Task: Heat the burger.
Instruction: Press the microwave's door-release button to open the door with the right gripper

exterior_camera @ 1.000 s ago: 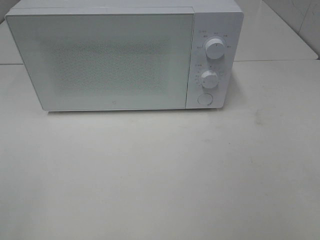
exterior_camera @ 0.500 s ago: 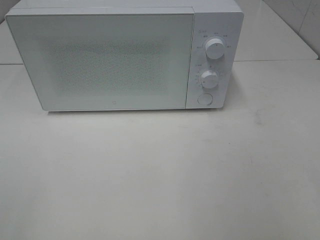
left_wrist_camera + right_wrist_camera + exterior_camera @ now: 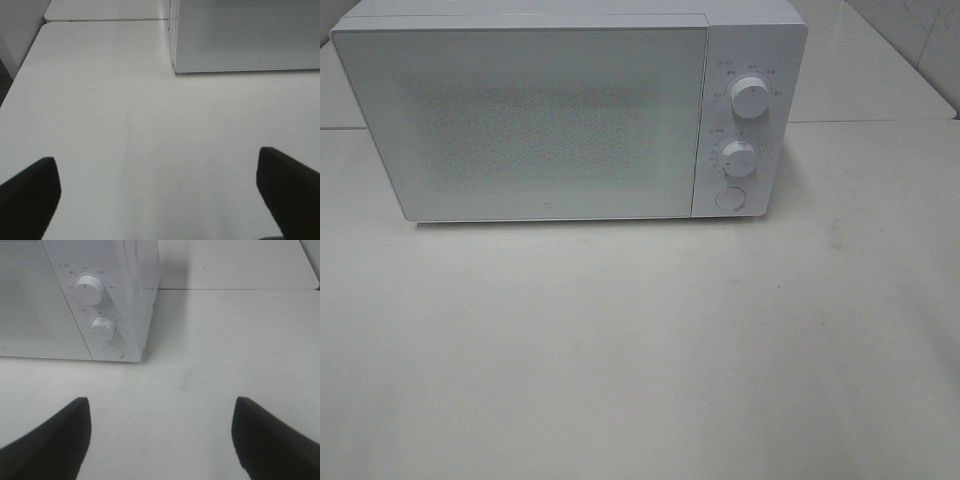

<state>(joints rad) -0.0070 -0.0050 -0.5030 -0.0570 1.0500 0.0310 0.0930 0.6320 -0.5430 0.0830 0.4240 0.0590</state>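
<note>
burger appears in no view, perhaps hidden behind the shut microwave door (image 3: 520, 120), and with left end effector (image 3: 157, 170) and right end effector (image 3: 161, 407) both spread and empty above the counter (image 3: 640, 350), turning the lower dial (image 3: 740, 158) unverified risks heating nothing.

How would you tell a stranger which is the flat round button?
Find the white microwave on the table; its right-hand panel holds three round controls in a column. The button is the lowest and flat, unlike the two raised knobs above it.
</note>
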